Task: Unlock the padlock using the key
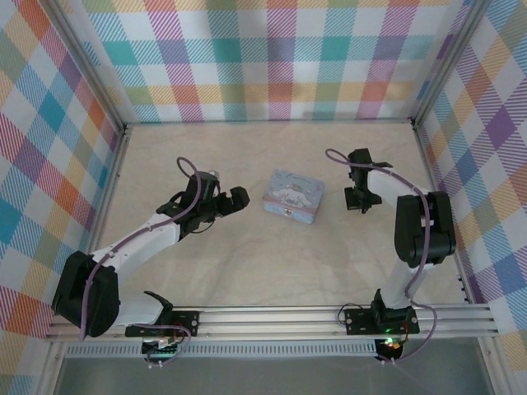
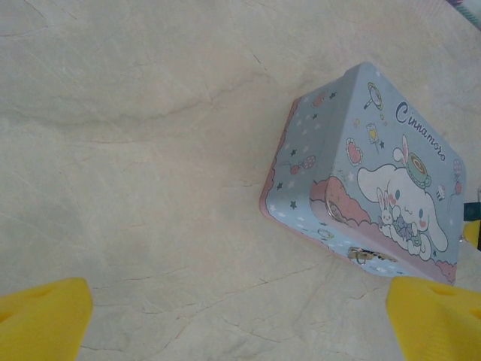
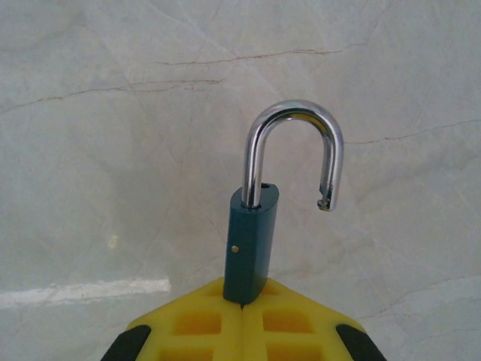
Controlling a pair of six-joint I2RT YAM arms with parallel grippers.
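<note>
The padlock (image 3: 252, 241) has a mirror-bright, smooth metal shackle (image 3: 259, 150). Its teal body looks matt, perhaps painted or plastic-coated. The yellow fingertips (image 3: 199, 325) of the right gripper (image 3: 242, 325) shut together at its end are dull moulded plastic. The tin (image 2: 376, 150) is smooth printed metal with a soft sheen, and a small brassy clasp (image 2: 366, 256) sits at its 6 o'clock edge. The table (image 2: 135, 150) is smooth, marble-veined and faintly glossy.

top overhead, wide; wrists close above table (image 1: 247, 271); top, left wrist share tin (image 1: 293, 197).
</note>
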